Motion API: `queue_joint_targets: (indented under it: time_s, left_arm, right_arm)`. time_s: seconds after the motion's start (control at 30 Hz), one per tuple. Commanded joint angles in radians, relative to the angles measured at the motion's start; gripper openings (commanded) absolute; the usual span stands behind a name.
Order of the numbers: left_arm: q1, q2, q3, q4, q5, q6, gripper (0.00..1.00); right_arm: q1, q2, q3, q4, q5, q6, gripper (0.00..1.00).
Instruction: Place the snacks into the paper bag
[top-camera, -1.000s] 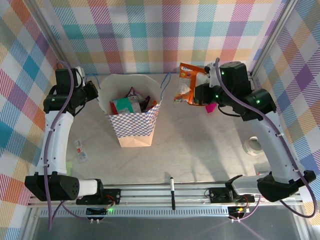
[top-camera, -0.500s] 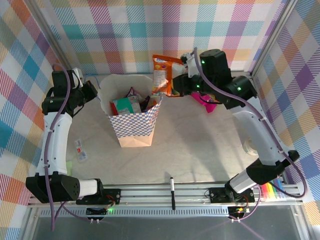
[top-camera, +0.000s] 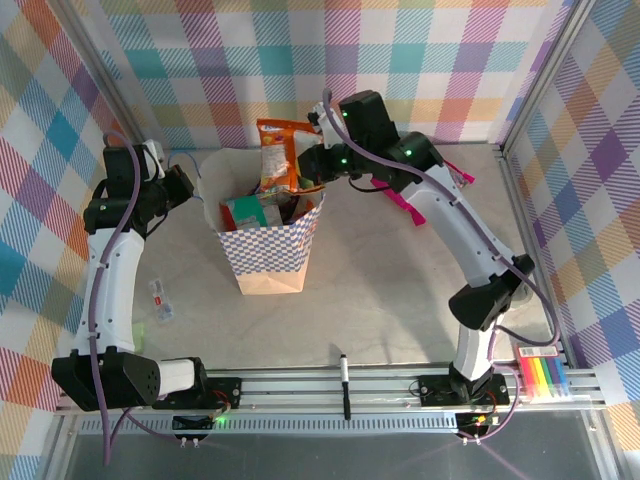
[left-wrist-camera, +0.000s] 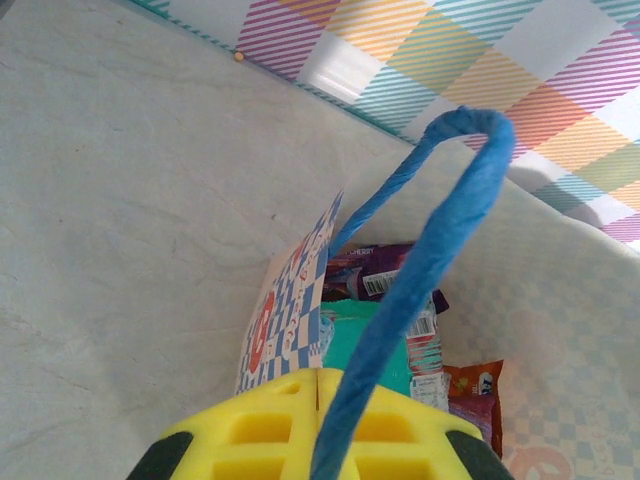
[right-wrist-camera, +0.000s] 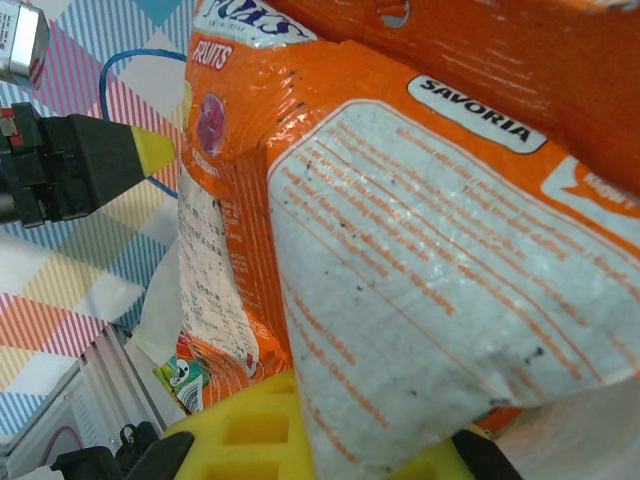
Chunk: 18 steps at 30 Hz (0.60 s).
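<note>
Your right gripper (top-camera: 308, 168) is clamped on an orange packet (top-camera: 276, 152) and holds it upright over the right side of the bag's (top-camera: 262, 262) open mouth. From above, the packet's lower end is over the open mouth, by the right rim. You cannot tell whether it has dipped below that rim.

Up close in the right wrist view the packet is shiny and creased. It has an orange face and a large white back panel covered in small orange print. A white oval near the top reads "SAVORIA", and the word "FRUITS" runs along the folded side. The yellow fingers (right-wrist-camera: 250, 440) grip it from below.

Your left gripper (left-wrist-camera: 318, 390) sits just left of the bag, its pads pressed together on the blue cord (left-wrist-camera: 440, 230) handle. The cord loops up and away from the pinch.

The bag stands upright on the table (top-camera: 400, 300). It is white inside, with blue-and-white checks on its upper wall and an orange-red oval mark on the checked side. Lying in it you can see a teal packet (left-wrist-camera: 370, 335), a purple packet (left-wrist-camera: 375, 268) and a red-orange packet (left-wrist-camera: 478, 392).

A pink packet (top-camera: 413, 212) lies on the table to the right of the bag, partly under your right arm. A black pen (top-camera: 343, 378) lies near the front rail, and a small clear wrapper (top-camera: 160, 300) lies beside your left arm.
</note>
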Motion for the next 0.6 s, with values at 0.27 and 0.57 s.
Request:
queue_joint_targets:
  time_s: [0.27,0.57]
  left_arm:
    - [0.015,-0.021,-0.015,-0.007,0.016,0.008,0.00]
    - [0.016,-0.025,-0.021,-0.002,0.019,0.012,0.00]
  right_arm:
    - [0.011,0.092,0.072,0.028,-0.052,0.045,0.03]
    - [0.029,0.171,0.085,0.018,-0.104,0.073,0.03]
